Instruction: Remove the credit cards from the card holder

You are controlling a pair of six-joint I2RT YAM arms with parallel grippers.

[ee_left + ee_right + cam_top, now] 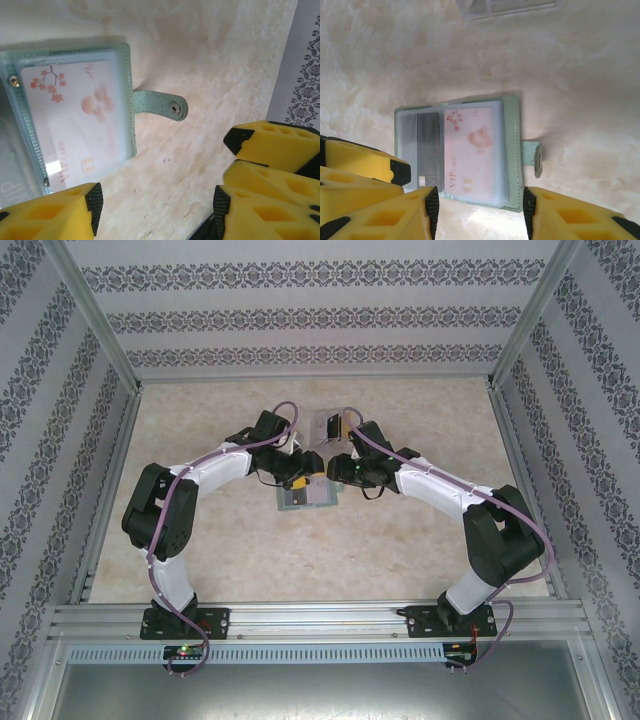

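The grey-green card holder [512, 150] lies open and flat on the table, its snap strap [165, 104] sticking out to the side. Clear sleeves hold a pink blossom-print VIP card [472, 147] [75, 120] and a dark card [428, 147]. The orange-yellow card is in the clear tray behind the holder. My right gripper [477, 212] is open and hovers over the holder's near edge, straddling the pink card. The left gripper [155, 210] is open above the holder. From above, both grippers [298, 480] [335, 468] meet over the holder [308, 498].
A clear plastic tray [330, 425] [507, 7] sits just behind the holder. The other arm's yellow finger [275, 145] [360, 160] crowds each wrist view. Patterned walls and metal posts bound the beige tabletop [420, 550].
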